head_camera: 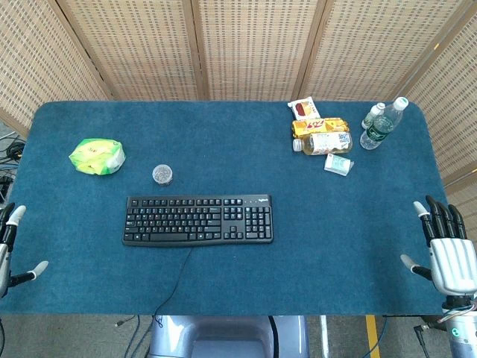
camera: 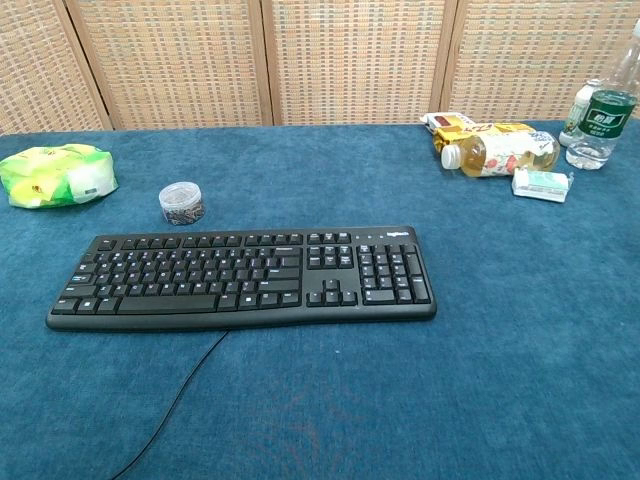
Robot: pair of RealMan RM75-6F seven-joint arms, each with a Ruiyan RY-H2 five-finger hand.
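Beside flat black keyboard (head_camera: 198, 220) on felt: left hand (head_camera: 10, 250), right hand (head_camera: 447, 250), fingers spread, empty.

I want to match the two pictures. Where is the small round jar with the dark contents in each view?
Head view: the small round jar stands on the blue cloth just above the left part of the keyboard, right of the green packet.
Chest view: the jar is at upper left, behind the keyboard's left half.
Shared landmark: the black keyboard, directly in front of the jar in both views.

Right hand (head_camera: 449, 252) white-backed, black fingers, pale tips.
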